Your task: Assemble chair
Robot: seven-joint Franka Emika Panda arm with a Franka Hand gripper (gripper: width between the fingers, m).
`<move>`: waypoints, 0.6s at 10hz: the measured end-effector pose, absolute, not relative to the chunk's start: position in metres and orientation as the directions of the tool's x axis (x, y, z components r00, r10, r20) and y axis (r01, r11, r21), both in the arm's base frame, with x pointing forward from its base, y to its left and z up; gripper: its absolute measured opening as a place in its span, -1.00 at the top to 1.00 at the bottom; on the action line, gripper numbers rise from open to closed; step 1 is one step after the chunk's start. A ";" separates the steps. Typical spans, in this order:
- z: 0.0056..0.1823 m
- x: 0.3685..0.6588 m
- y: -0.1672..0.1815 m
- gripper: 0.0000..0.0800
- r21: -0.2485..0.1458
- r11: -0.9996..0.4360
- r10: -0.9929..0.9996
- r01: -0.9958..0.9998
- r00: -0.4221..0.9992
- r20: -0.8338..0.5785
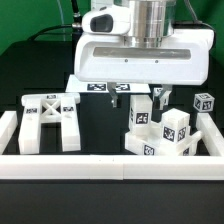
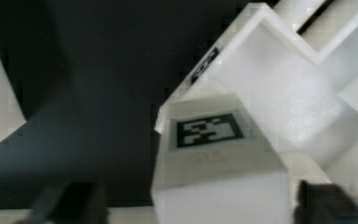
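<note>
The chair lies in loose white tagged parts. Its X-braced frame (image 1: 50, 120) lies flat at the exterior view's left. A cluster of blocky parts (image 1: 172, 132) stands at the right. My gripper (image 1: 139, 97) hangs over the cluster's near-left side, straddling an upright white part (image 1: 142, 112). In the wrist view that part (image 2: 220, 150), with a square tag on its face, sits between the two dark fingertips of the gripper (image 2: 194, 205). One finger (image 2: 318, 200) is at the part's edge. The other finger (image 2: 69, 205) stands clear of it with a dark gap. The jaws are open around it.
Long white border rails run along the front (image 1: 110, 163), the left (image 1: 8, 128) and the right (image 1: 212, 132). The marker board (image 1: 100, 88) lies flat behind the gripper. Dark table shows between the X-braced frame and the cluster.
</note>
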State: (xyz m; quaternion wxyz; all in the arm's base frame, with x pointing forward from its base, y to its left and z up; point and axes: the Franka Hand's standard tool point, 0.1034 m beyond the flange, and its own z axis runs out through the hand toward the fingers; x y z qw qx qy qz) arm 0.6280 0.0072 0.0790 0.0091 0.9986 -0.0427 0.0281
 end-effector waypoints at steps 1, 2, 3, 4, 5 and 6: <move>0.079 0.628 0.007 0.14 0.016 -0.996 -0.085 -0.086 0.995 0.057; 0.079 0.628 0.007 0.27 0.016 -0.996 -0.085 -0.086 0.995 0.057; 0.079 0.628 0.007 0.27 0.014 -0.994 -0.103 -0.104 0.993 0.057; 0.079 0.628 0.007 0.27 0.014 -0.993 -0.115 -0.116 0.992 0.057; 0.079 0.628 0.007 0.27 0.011 -0.988 -0.154 -0.155 0.986 0.057; 0.078 0.627 0.007 0.27 -0.002 -0.962 -0.272 -0.272 0.961 0.057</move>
